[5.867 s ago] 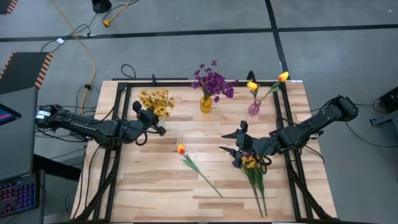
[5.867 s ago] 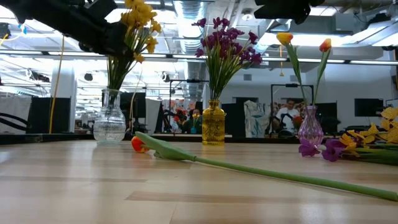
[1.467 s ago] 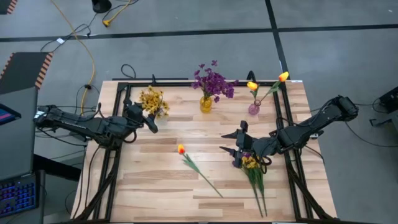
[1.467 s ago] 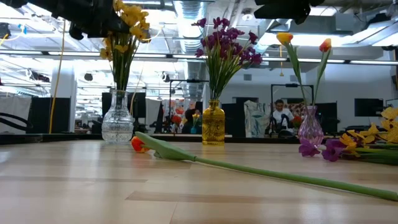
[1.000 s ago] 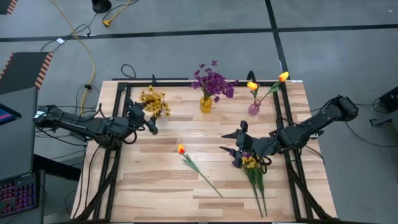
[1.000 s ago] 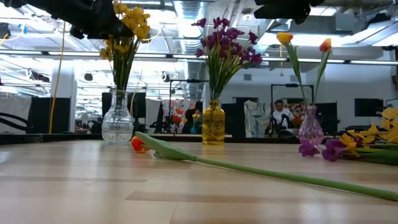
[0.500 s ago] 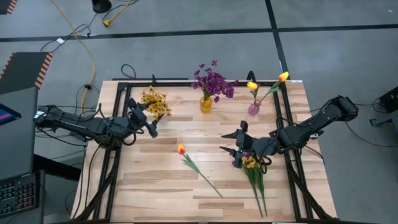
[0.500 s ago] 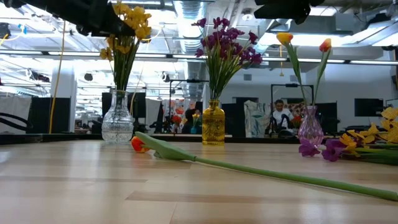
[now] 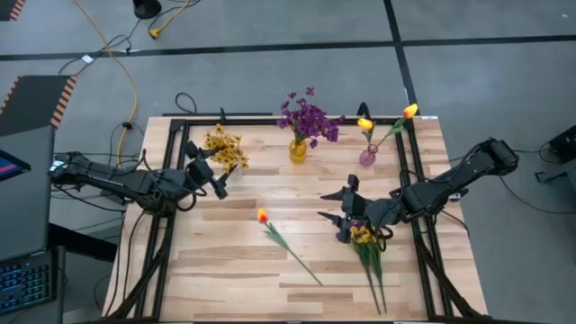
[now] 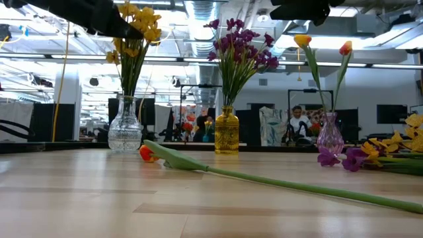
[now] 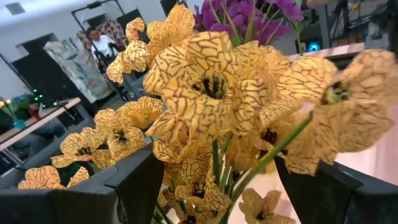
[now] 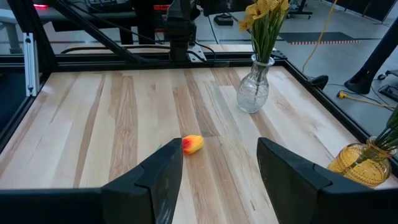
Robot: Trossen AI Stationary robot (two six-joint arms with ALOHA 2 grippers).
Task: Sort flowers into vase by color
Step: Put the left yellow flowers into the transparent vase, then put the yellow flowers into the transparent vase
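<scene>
A yellow bunch (image 9: 225, 147) stands with its stems in a clear vase (image 10: 125, 132) at the far left. My left gripper (image 9: 213, 171) is open and level beside it. In the left wrist view its fingers stand apart on either side of the yellow bunch's (image 11: 214, 112) stems. A purple bunch (image 9: 308, 117) stands in an amber vase (image 9: 298, 149). Two tulips (image 9: 387, 119) stand in a pink vase (image 9: 367, 157). Another tulip (image 9: 262, 215) lies flat mid-table. My right gripper (image 9: 336, 202) hangs open over a pile of yellow and purple flowers (image 9: 364, 238) lying on the table.
A black frame (image 9: 171, 135) runs along the table's edges. The lying tulip's stem (image 9: 297, 256) slants toward the near edge. The pile's stems (image 9: 376, 283) reach the near right. Bare wood (image 9: 225, 261) spreads at the near left. People show in the room beyond the table.
My left gripper has rolled a little about its own pointing line beside the yellow bunch, and risen slightly. The bunch has stayed upright in the clear vase.
</scene>
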